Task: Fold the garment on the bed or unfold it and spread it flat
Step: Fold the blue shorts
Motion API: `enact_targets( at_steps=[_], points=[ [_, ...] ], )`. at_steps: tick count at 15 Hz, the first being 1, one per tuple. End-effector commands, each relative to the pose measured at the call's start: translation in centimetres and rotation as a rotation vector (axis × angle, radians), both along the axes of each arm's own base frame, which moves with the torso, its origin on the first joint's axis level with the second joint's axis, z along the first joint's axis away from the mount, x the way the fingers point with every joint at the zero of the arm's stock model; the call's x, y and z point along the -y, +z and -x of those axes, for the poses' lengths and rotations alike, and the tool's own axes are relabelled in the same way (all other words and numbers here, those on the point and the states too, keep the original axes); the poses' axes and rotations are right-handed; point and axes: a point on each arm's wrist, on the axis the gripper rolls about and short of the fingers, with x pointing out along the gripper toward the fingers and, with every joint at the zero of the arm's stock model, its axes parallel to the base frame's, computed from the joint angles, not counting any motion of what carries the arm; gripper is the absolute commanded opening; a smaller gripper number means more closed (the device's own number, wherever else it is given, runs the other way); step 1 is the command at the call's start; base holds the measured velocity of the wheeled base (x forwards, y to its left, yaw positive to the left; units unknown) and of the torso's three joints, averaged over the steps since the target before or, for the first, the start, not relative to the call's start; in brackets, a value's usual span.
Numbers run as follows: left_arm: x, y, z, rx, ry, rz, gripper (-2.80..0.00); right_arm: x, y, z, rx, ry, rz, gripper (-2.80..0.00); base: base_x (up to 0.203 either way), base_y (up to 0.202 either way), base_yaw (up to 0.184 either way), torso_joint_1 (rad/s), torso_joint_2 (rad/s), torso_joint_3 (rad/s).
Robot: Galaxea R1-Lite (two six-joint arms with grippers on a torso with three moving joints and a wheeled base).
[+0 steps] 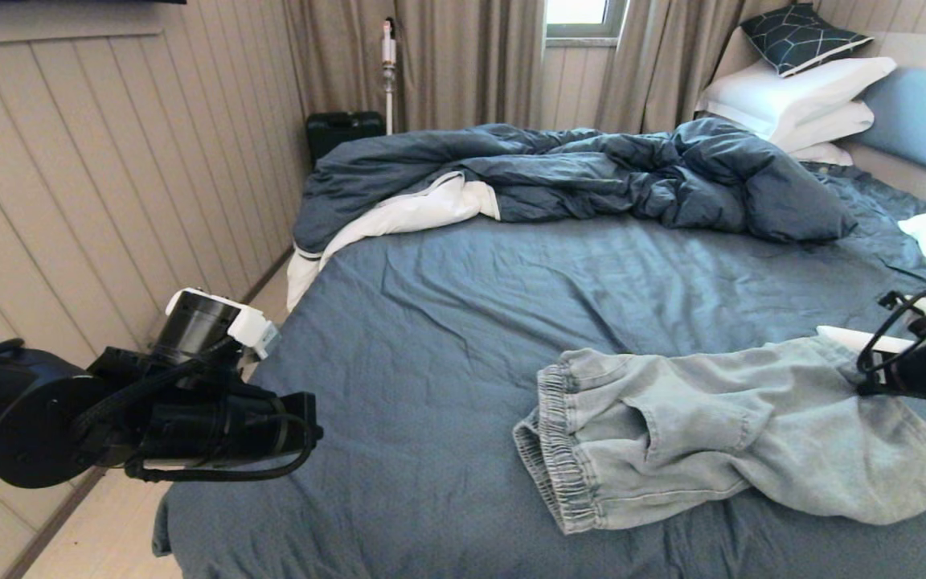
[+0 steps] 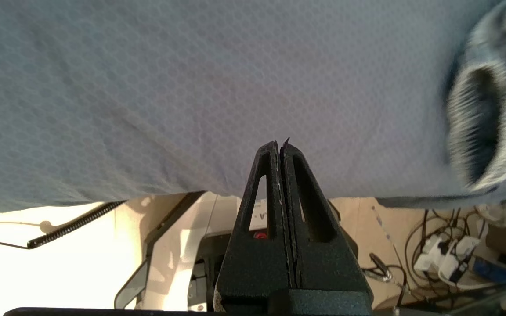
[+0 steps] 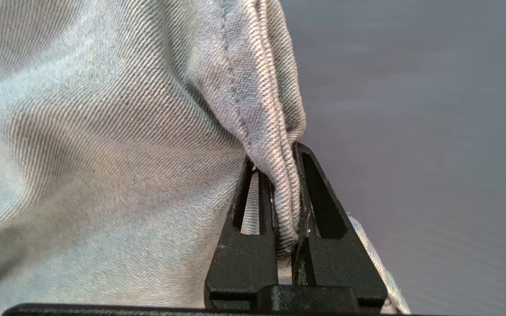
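The pale blue denim shorts (image 1: 720, 426) lie crumpled on the near right part of the bed (image 1: 463, 322), with the gathered waistband (image 1: 555, 450) toward the left. My right gripper (image 1: 873, 378) is at the shorts' right end. In the right wrist view it (image 3: 286, 175) is shut on a stitched hem of the shorts (image 3: 253, 101). The left gripper (image 2: 279, 147) hangs beside the bed's near left edge. It is shut with nothing between its fingers, well left of the waistband (image 2: 477, 127). The drawstring is hidden.
A rumpled dark blue duvet (image 1: 592, 173) with white lining lies across the far part of the bed. White pillows (image 1: 801, 100) and a dark patterned cushion (image 1: 801, 36) are stacked at the blue headboard (image 1: 925, 117). A panelled wall (image 1: 109, 201) runs along the left.
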Motion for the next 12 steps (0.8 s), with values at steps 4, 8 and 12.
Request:
enact_targets(
  at_steps=[4,8,12],
  points=[
    [0.4,-0.3,0.1,-0.011,-0.012,-0.003,-2.80,3.4,6.2,4.1,0.119,-0.098,0.125,-2.80,0.000,0.000,0.000,0.000,0.00,0.000],
    [0.5,-0.3,0.1,-0.011,-0.016,-0.003,-2.80,-5.3,11.2,3.7,0.156,0.107,0.111,-2.80,0.000,0.000,0.000,0.000,0.00,0.000],
    [0.4,-0.3,0.3,-0.009,-0.016,-0.005,-2.80,-17.0,13.3,2.5,0.152,0.387,-0.011,-2.80,0.000,0.000,0.000,0.000,0.00,0.000]
  ],
)
